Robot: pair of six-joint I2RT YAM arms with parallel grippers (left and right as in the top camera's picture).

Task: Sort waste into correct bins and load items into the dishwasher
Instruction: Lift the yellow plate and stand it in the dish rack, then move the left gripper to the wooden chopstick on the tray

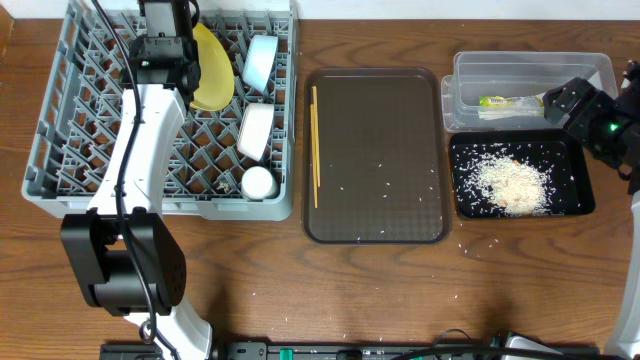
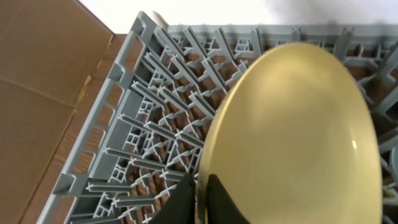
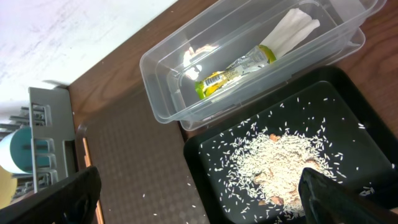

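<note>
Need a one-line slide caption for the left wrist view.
Left wrist view: left gripper shut on the rim of the yellow plate at the grey dish rack.

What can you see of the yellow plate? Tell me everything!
The yellow plate is round, smooth and shiny, maybe plastic, and the face in view looks clean. It stands on its edge, leaning, among the pegs near the back of the grey dish rack, next to a pale blue bowl. The left gripper is shut on its rim, one finger on each face.
</note>
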